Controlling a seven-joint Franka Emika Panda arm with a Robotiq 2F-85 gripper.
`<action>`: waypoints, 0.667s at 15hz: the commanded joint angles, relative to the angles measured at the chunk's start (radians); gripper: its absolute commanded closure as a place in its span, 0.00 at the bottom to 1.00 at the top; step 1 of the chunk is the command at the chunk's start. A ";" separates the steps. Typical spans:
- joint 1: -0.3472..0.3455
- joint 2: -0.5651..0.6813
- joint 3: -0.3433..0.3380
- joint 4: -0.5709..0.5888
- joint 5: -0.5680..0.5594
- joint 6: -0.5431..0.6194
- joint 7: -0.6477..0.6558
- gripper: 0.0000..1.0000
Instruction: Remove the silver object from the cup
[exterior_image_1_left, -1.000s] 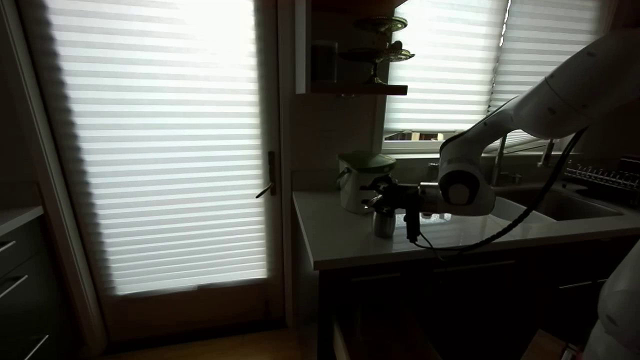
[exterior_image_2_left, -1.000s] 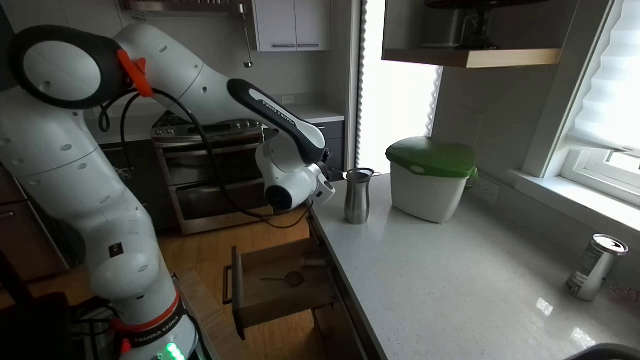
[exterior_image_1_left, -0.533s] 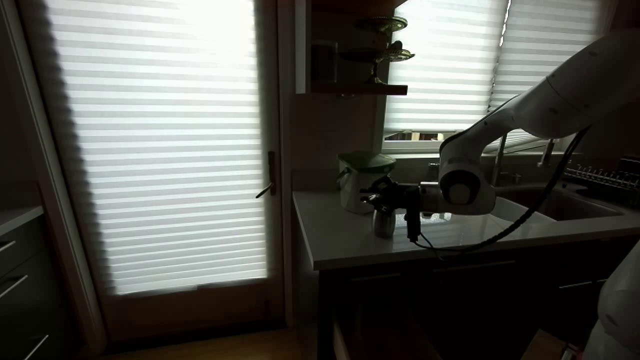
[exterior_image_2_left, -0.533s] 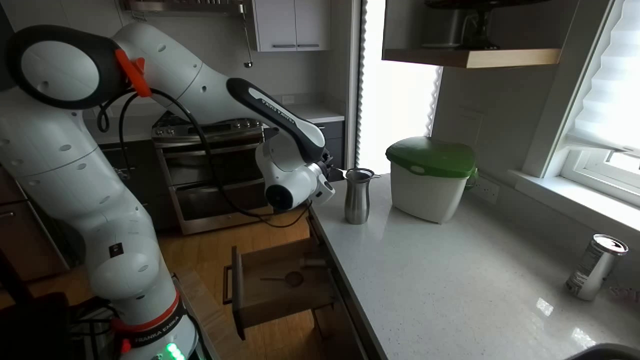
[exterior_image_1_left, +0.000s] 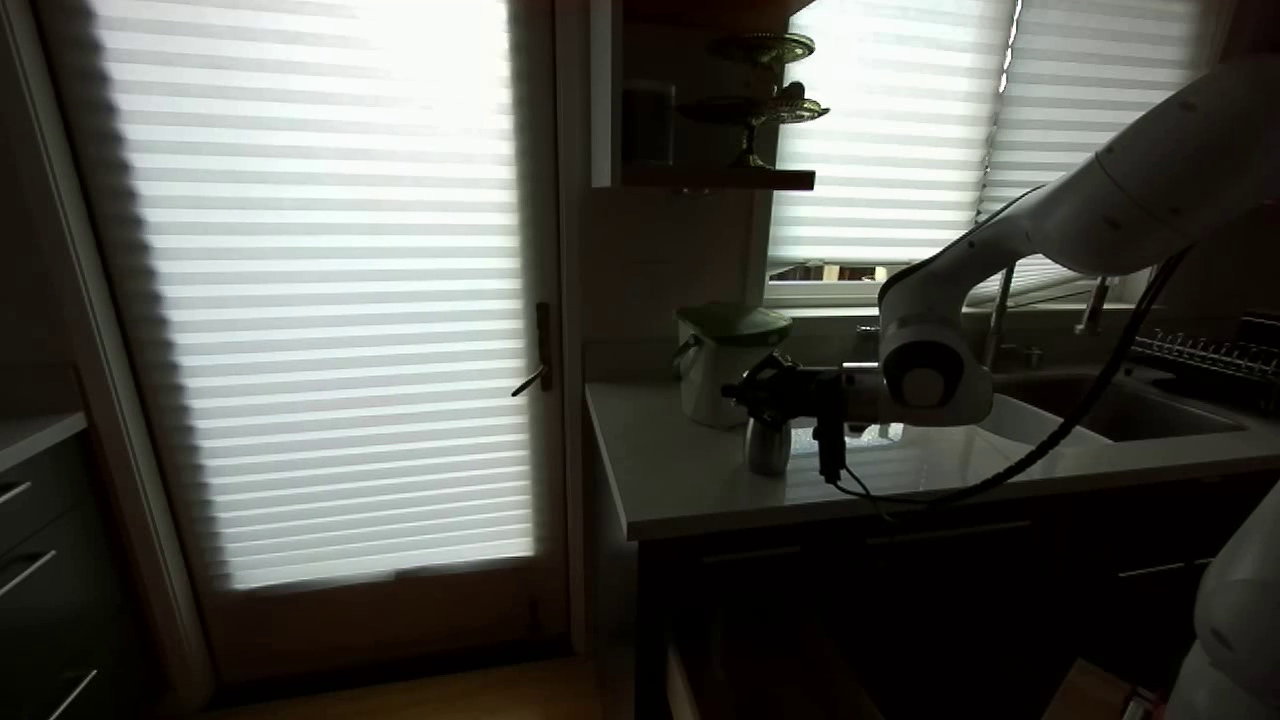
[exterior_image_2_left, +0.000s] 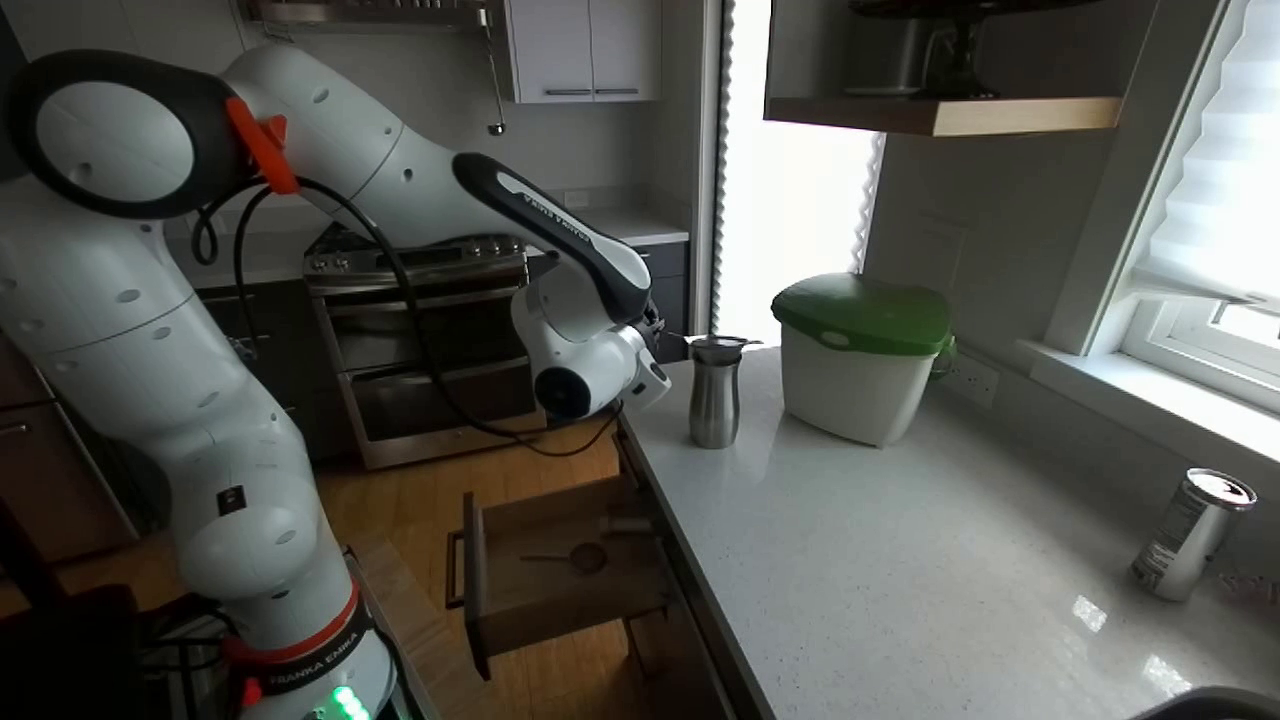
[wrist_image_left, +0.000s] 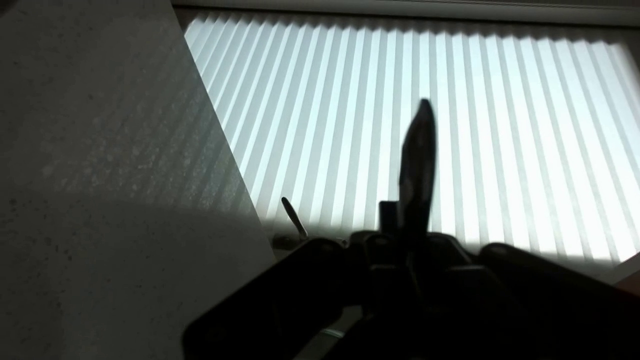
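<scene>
The cup, a brushed metal tumbler (exterior_image_2_left: 714, 405), stands upright near the counter's edge; it also shows in an exterior view (exterior_image_1_left: 768, 450). The silver object looks like a small strainer (exterior_image_2_left: 718, 343) at the cup's mouth, with a thin handle reaching toward my gripper. Whether it still touches the rim I cannot tell. My gripper (exterior_image_1_left: 733, 390) is beside the cup. In the wrist view, my gripper's fingers (wrist_image_left: 400, 240) are drawn together around a dark, backlit handle (wrist_image_left: 418, 170), seemingly the strainer's. The fingers are mostly hidden behind the wrist in an exterior view (exterior_image_2_left: 652, 325).
A white bin with a green lid (exterior_image_2_left: 862, 355) stands right beside the cup. A can (exterior_image_2_left: 1193, 535) stands farther along the counter (exterior_image_2_left: 900, 560). An open drawer (exterior_image_2_left: 560, 570) juts out below the edge. A wooden shelf (exterior_image_2_left: 940, 115) hangs above.
My gripper's fingers have come together. The strainer has tipped, its round top now looking flatter and slightly higher over the cup. The cup has not moved.
</scene>
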 joint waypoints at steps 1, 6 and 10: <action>-0.008 -0.035 -0.004 -0.007 -0.052 0.018 0.043 0.99; -0.016 -0.078 -0.002 0.000 -0.088 0.015 0.052 0.99; -0.038 -0.098 -0.011 0.017 -0.177 0.030 0.111 0.99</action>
